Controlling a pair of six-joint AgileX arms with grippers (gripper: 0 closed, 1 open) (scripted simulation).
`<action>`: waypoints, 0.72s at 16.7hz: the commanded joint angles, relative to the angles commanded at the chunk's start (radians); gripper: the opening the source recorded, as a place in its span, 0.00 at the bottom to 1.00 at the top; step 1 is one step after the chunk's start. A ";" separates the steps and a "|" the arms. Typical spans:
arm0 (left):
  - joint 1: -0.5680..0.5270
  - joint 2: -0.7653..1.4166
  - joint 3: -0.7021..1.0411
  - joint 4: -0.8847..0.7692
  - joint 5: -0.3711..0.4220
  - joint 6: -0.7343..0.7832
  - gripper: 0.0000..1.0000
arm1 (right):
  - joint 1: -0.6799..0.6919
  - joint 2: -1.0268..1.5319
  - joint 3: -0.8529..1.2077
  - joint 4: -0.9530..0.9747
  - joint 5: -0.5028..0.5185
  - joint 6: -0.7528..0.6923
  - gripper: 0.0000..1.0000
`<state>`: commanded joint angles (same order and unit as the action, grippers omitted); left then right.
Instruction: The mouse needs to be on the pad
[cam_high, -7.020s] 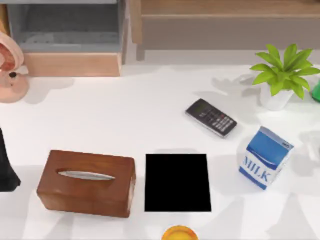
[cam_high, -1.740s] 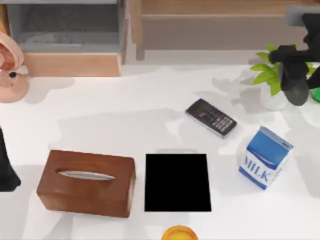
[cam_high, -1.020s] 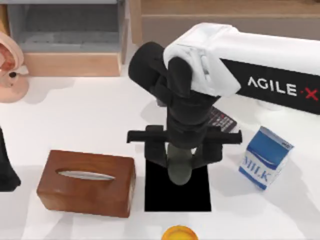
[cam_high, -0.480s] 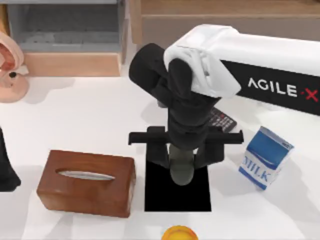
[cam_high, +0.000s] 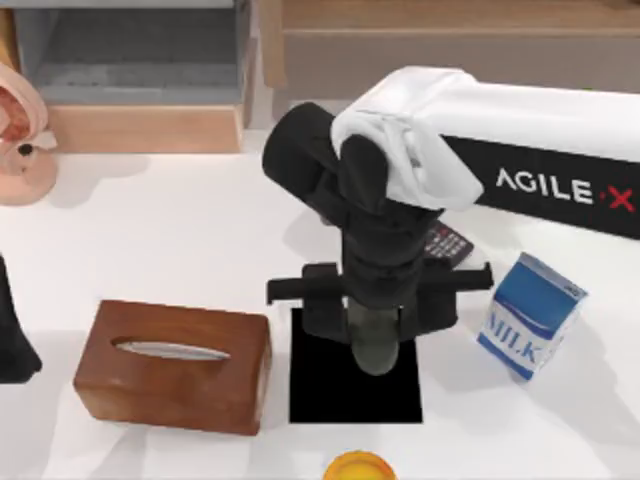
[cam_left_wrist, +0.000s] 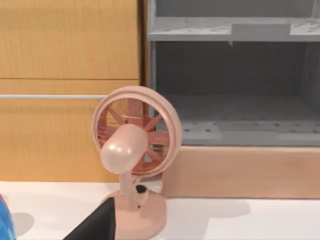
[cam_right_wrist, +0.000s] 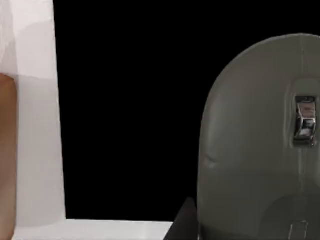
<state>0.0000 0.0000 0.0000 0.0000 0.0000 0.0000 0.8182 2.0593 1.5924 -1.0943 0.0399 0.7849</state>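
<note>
The left arm (cam_high: 12, 340) is parked at the counter's left edge. The mouse (cam_high: 374, 342) is held by the right gripper (cam_high: 376, 330), closed on it from above, directly over the pad (cam_high: 330, 390) beneath, presumably so it can be set down there.

The mouse (cam_high: 375, 345) is a small, smooth, dark grey oval with a scroll wheel, and it sits over the upper part of the pad (cam_high: 330, 390). The pad is a flat, thin, matte black rectangle lying on the white surface (cam_high: 200, 240), near the front edge.
</note>
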 joint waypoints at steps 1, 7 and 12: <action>0.000 0.000 0.000 0.000 0.000 0.000 1.00 | -0.001 0.004 -0.007 0.009 0.002 0.000 0.00; 0.000 0.000 0.000 0.000 0.000 0.000 1.00 | -0.008 0.039 -0.030 0.075 -0.026 0.031 0.00; 0.000 0.000 0.000 0.000 0.000 0.000 1.00 | -0.004 0.068 -0.036 0.115 -0.057 0.054 0.00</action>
<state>0.0000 0.0000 0.0000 0.0000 0.0000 0.0000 0.8143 2.1271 1.5560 -0.9794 -0.0176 0.8391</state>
